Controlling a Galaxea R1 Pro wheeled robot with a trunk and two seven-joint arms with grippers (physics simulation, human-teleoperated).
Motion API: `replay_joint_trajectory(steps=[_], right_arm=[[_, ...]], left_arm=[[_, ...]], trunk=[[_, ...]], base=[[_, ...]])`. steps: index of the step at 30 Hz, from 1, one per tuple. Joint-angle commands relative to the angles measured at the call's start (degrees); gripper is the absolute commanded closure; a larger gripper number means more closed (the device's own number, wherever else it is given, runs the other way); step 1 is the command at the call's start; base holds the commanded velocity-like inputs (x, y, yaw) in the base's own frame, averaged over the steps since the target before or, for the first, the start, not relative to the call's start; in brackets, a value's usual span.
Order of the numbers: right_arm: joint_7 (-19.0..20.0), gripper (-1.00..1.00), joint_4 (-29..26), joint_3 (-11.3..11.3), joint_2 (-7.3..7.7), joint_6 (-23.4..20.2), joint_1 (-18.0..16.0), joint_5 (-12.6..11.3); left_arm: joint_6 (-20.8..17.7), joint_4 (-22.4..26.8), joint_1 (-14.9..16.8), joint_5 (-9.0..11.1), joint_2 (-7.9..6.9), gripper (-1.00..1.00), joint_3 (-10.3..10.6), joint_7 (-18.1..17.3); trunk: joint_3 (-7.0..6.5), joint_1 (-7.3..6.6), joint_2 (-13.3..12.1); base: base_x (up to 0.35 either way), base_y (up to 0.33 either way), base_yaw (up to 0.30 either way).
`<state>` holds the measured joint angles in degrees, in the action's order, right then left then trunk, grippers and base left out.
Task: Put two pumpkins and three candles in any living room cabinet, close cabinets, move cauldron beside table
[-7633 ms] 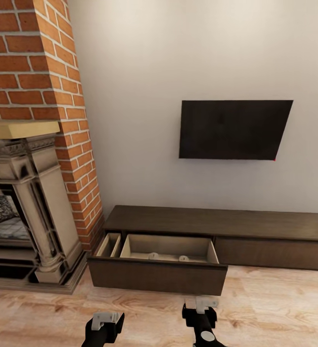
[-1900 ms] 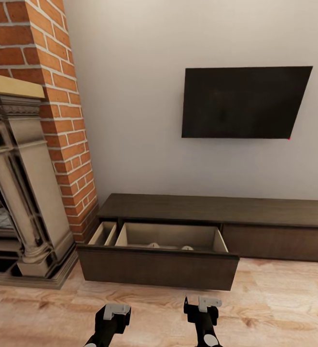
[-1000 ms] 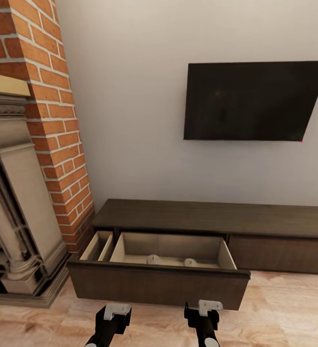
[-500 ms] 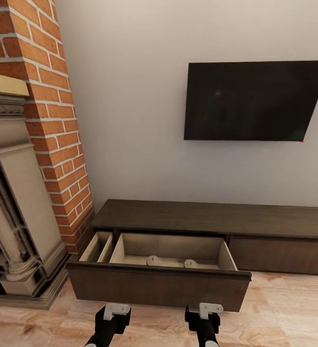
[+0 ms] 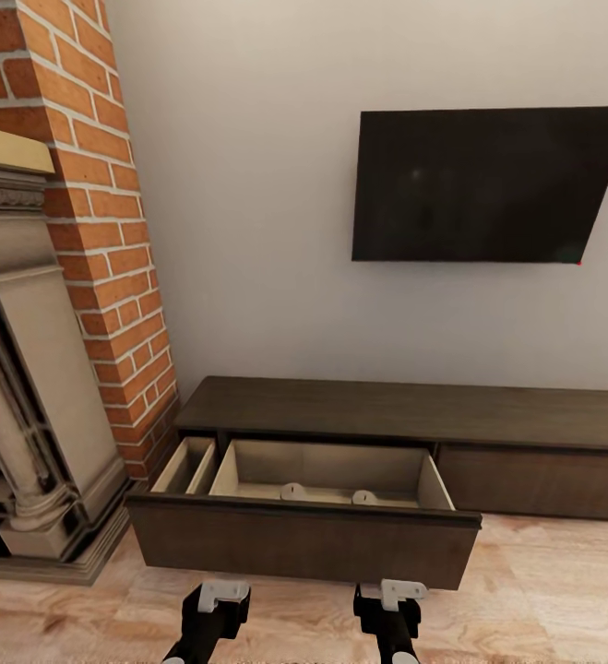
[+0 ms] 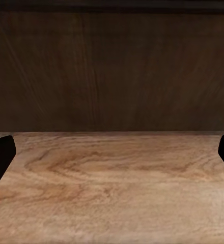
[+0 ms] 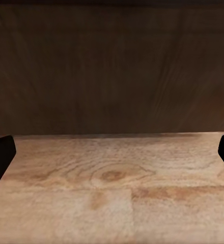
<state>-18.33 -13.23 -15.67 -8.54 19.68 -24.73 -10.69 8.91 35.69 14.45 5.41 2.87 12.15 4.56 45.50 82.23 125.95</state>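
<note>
Both jaws are standing wide apart, empty, left gripper (image 5: 213,598) and right gripper (image 5: 388,595) hovering just before the cabinet (image 5: 405,417), whose drawer (image 5: 304,539) is gaping open

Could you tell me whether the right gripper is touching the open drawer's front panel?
Apart: the right wrist view shows bare floor between the right gripper and the drawer front.

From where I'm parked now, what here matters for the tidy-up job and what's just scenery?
Job:
- cabinet, low and dark
- its open drawer, pulled out toward the robot
- two small pale tops showing in the drawer, probably candles, too hidden to be sure
- left gripper and right gripper, both open and empty

Scenery:
- TV
- brick chimney
- stone fireplace
</note>
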Motion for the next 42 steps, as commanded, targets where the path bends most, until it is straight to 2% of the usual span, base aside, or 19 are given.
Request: replay_joint_trajectory(steps=[1, 23, 36, 42], right_arm=[[-0.2, -1.0, 0.0, -0.5, 0.01, 0.2, 0.0, -0.6], [-0.2, -1.0, 0.0, -0.5, 0.01, 0.2, 0.0, -0.6], [-0.2, -1.0, 0.0, -0.6, 0.01, 0.2, 0.0, -0.6], [-0.2, -1.0, 0.0, -0.6, 0.01, 0.3, 0.0, -0.6]], left_arm=[[0.2, -0.1, 0.0, 0.6, -0.06, -1.0, 0.4, 0.5], [0.2, -0.1, 0.0, 0.6, -0.08, -1.0, 0.4, 0.4], [0.1, 0.0, 0.0, 0.5, -0.04, -1.0, 0.4, 0.3], [0.0, 0.0, 0.0, 0.5, -0.05, -1.0, 0.5, 0.3]], trunk=[[0.24, 0.22, 0.4], [4.19, 5.05, 9.3], [4.19, 5.05, 9.3], [4.19, 5.05, 9.3]], base=[[0.0, 0.0, 0.0], [0.0, 0.0, 0.0], [0.016, -0.003, 0.0], [0.204, -0.019, 0.0]])
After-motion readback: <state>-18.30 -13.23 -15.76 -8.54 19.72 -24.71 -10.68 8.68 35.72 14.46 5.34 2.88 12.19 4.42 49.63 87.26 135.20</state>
